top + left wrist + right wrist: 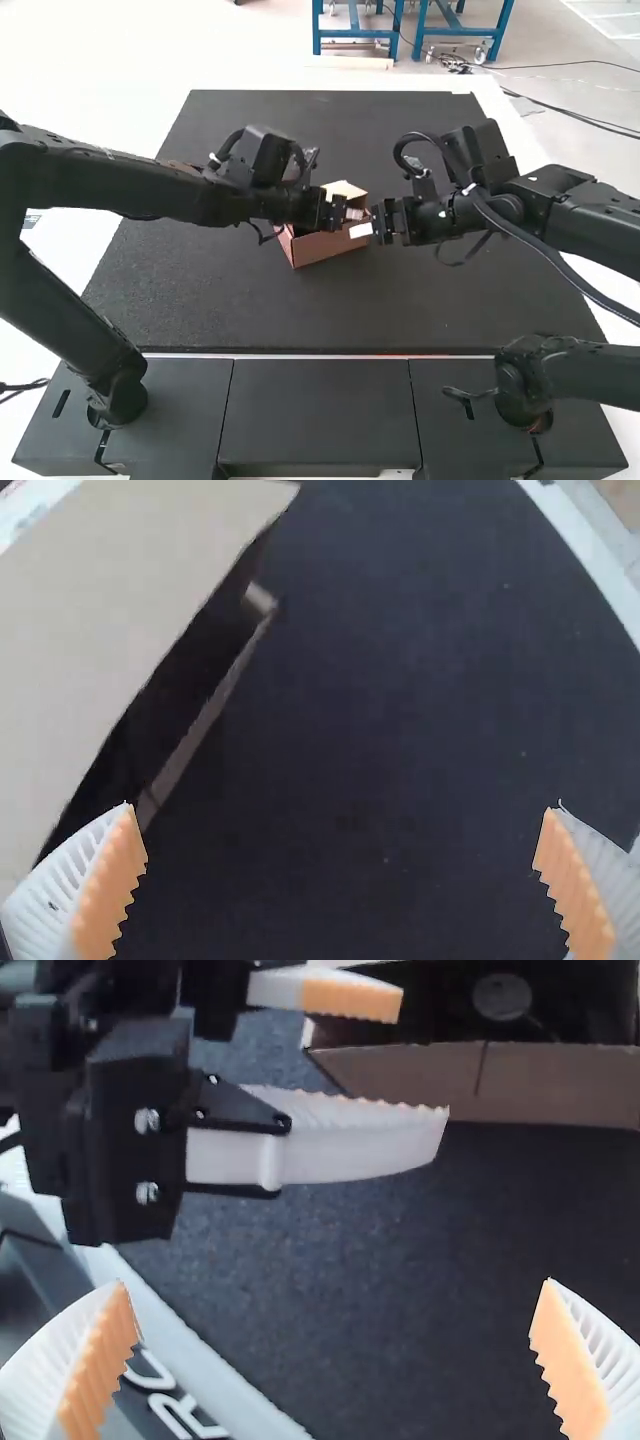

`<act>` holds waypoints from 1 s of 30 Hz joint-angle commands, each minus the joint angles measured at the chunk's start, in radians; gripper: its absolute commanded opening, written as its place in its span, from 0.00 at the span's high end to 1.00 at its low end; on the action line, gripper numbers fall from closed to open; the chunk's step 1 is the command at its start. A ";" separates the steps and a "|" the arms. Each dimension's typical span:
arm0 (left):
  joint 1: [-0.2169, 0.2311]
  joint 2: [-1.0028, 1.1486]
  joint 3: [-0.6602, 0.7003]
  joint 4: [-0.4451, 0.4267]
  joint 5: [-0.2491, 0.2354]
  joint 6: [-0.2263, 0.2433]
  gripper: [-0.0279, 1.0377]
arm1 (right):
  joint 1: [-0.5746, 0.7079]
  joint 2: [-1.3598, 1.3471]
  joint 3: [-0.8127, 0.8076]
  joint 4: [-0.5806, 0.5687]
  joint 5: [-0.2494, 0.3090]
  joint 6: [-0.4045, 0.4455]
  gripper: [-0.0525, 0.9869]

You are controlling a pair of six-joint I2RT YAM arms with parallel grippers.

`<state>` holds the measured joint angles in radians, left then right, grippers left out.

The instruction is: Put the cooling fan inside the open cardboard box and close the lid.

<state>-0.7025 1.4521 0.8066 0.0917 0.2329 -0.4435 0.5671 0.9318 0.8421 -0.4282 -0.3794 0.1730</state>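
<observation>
Jaws released on both arms; the light, stiff lid flap [100, 630] of the cardboard box [315, 245] should fold if pushed near its edge.

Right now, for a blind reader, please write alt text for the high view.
The left pincer and the right pincer meet at a small open cardboard box in the middle of a black mat. The left one is over the box's open top; the right one faces it closely from the side.
</observation>
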 commanded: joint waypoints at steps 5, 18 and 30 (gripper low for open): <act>0.032 -0.002 0.123 -0.006 0.042 -0.014 0.12 | -0.003 -0.051 -0.012 0.002 -0.018 0.037 0.08; 0.084 0.042 -0.038 0.085 0.031 0.000 0.12 | -0.001 -0.076 -0.015 -0.011 -0.018 0.065 0.08; 0.026 0.119 -0.193 0.261 0.005 -0.001 0.12 | 0.001 -0.085 0.018 -0.044 -0.018 0.071 0.08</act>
<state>-0.6525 1.5372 0.6262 0.3378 0.2420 -0.4431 0.5671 0.8738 0.8291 -0.4648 -0.3794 0.2337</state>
